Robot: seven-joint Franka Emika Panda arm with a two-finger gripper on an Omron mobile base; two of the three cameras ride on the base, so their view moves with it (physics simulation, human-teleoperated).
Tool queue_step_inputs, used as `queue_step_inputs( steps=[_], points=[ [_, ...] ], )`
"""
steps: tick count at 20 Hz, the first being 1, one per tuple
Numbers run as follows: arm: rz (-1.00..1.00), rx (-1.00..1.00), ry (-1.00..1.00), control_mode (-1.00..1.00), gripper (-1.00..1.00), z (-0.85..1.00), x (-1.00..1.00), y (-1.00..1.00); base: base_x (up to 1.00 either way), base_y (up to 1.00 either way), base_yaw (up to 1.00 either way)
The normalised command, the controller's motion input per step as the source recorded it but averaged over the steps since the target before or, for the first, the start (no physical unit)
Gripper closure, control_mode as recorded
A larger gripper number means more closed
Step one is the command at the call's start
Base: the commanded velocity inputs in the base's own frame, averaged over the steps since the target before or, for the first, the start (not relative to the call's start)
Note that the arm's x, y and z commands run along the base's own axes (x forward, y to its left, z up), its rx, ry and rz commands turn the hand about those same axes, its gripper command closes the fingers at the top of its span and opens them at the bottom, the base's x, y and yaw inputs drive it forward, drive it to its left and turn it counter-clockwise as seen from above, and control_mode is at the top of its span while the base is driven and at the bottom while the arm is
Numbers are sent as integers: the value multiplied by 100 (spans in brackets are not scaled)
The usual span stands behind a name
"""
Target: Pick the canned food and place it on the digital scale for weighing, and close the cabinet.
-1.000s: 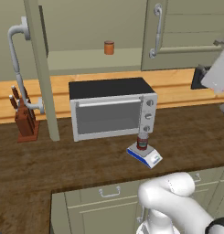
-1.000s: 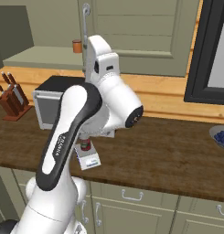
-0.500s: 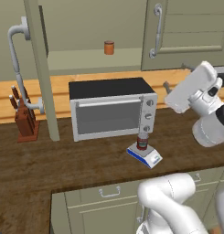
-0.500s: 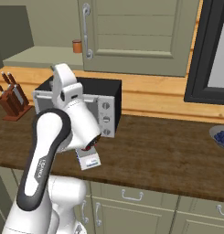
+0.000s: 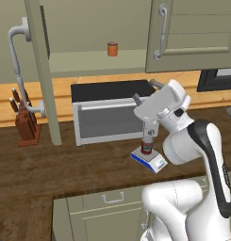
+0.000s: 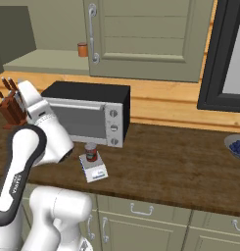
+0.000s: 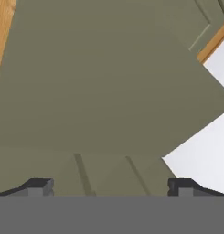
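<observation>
Since the canned food (image 5: 146, 145) already stands upright on the digital scale (image 5: 149, 160) on the brown wooden surface (image 5: 65, 169), closing the cabinet (image 5: 44, 70) comes next. Its open door sticks out far to the left of the fingers (image 7: 109, 186), with its long side up and down. Spread wide, the fingers hold nothing. The green doors look framed and panelled, with curved silver handles.

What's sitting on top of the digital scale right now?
The canned food stands upright on the digital scale. The plate area under the can is covered; the white front panel shows.
</observation>
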Motion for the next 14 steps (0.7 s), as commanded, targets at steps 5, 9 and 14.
queue_step_inputs(
  steps=[5,9,14],
  points=[
    [0,2,-5,-100,-100,-47,-6,37,0,0,0],
    [0,8,-9,-100,-100,-64,-7,20,0,0,0],
    [0,1,-14,-100,-100,-17,-26,79,0,0,0]
  ],
)
